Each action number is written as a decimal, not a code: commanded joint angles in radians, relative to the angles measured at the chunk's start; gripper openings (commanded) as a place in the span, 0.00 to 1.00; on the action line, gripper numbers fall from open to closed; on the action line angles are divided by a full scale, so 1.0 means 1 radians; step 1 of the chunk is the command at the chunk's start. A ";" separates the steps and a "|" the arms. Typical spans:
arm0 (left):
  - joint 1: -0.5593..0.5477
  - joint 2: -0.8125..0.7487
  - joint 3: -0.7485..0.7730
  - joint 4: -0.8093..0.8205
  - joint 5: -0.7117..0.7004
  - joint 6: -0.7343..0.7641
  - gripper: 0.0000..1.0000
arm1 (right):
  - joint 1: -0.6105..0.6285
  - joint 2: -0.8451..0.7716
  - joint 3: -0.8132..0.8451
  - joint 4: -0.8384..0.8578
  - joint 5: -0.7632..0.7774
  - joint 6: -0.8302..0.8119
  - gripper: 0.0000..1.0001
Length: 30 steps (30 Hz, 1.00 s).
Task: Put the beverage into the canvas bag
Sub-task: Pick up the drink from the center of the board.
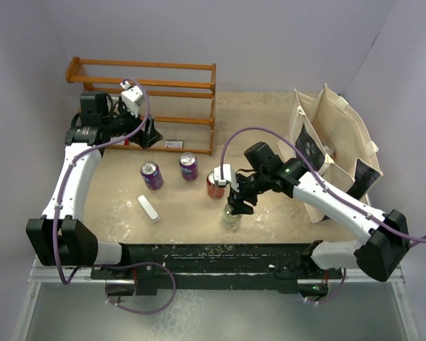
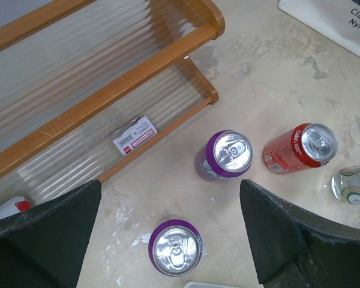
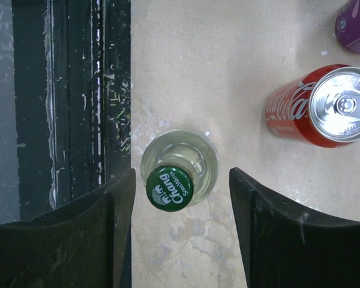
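Step in hand, as you should read it: the grasp on the beverage, not yet made.

Beverage: clear glass bottle with a green screw cap, upright, close to the near edge of the beige table, a little right of its middle.

Right claw: directly above the bottle, jaws parted to a middling width, one dark finger on each side of the cap. The right wrist view shows bare table between each finger and the glass, so nothing is held. You cannot tell from above how far the tips reach below the cap.

Destination: tall cream canvas bag with loop handles and a dark printed panel, standing at the right edge of the table toward the far corner, well apart from the bottle.

Left claw: jaws spread wide, empty, near the far left corner beside the orange wooden rack.

Neighbours: red cola can, upright, just beside the bottle on its far side. First purple can and second purple can stand further left.

Next move, by judgement: you lower if needed and close evenly on the glass. Then lift straight up clear of the red can and carry toward the right edge, high enough to clear the bag's rim.
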 commanded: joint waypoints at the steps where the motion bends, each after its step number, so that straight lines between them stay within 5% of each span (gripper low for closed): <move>1: 0.010 -0.018 0.017 0.043 0.054 -0.030 0.99 | 0.008 0.004 -0.018 0.047 0.013 0.001 0.60; 18: 0.012 0.005 0.020 0.051 0.068 -0.045 0.99 | 0.014 0.002 -0.055 0.065 -0.038 0.014 0.46; 24: 0.012 0.018 0.031 0.052 0.074 -0.055 0.99 | 0.013 -0.017 -0.091 0.077 -0.038 0.025 0.23; 27: 0.012 0.037 0.054 0.046 0.075 -0.059 0.99 | 0.014 -0.031 -0.074 0.066 -0.022 0.030 0.02; 30: 0.011 0.054 0.074 0.047 0.076 -0.067 0.99 | 0.014 -0.054 -0.017 0.038 -0.021 0.033 0.00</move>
